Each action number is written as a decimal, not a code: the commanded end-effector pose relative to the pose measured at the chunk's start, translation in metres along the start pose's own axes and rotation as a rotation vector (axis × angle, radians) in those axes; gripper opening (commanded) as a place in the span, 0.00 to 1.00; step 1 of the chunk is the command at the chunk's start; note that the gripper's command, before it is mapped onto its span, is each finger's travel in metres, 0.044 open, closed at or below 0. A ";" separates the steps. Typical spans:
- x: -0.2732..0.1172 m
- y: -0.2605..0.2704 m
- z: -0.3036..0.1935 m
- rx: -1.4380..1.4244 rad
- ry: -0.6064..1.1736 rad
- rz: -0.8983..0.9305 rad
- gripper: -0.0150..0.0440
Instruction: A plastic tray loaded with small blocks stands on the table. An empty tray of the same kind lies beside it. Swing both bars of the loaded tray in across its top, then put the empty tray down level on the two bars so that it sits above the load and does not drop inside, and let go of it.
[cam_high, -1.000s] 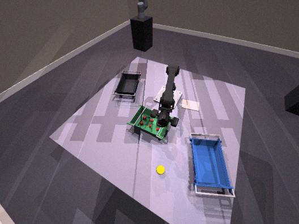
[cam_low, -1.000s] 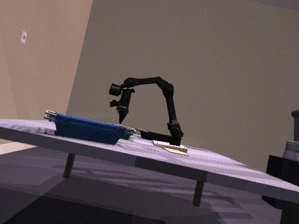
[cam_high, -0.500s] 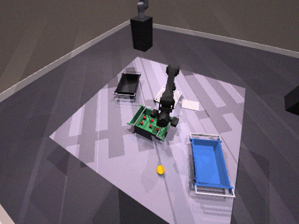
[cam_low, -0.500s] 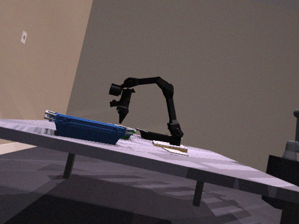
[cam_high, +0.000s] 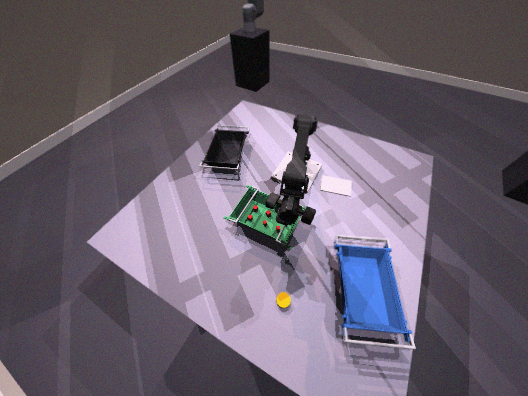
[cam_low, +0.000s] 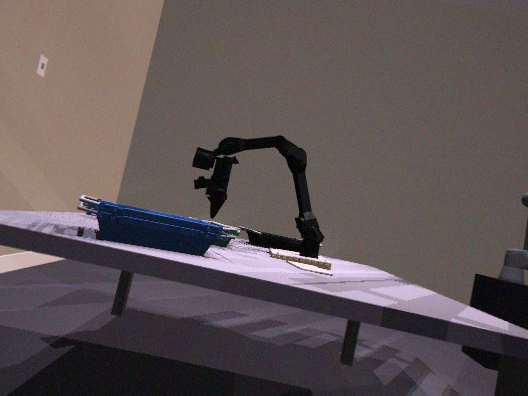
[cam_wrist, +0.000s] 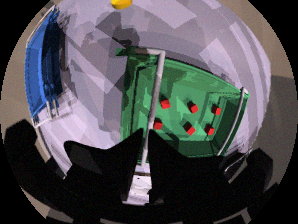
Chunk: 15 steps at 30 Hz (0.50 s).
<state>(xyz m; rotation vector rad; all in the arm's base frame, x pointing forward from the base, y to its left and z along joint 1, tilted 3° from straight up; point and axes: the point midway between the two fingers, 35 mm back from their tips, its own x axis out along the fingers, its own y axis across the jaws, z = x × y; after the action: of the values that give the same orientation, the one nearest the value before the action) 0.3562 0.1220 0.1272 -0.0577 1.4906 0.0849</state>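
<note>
The green tray holds several small red blocks and stands mid-table in front of the arm's base. In the wrist view, one white wire bar lies across the tray just inside its left end. The other bar sits at the right end's rim. My gripper hangs above that left end, clear of the tray. Its fingers are almost together, with nothing between them. A blue empty tray lies to one side, its bars out over its ends.
A black empty tray lies at the far left. A yellow disc lies in front of the green tray. A white sheet lies beside the arm's base plate. A black pillar stands beyond the table.
</note>
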 end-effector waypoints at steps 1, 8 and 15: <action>0.000 0.000 0.000 0.000 0.000 0.000 0.43; -0.026 0.001 0.003 0.000 -0.003 0.001 0.74; -0.063 -0.003 0.002 0.013 0.002 -0.001 1.00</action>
<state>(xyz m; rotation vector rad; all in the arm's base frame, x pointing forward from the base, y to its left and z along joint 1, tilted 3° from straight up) 0.3531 0.1209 0.1982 -0.0538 1.4751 0.0880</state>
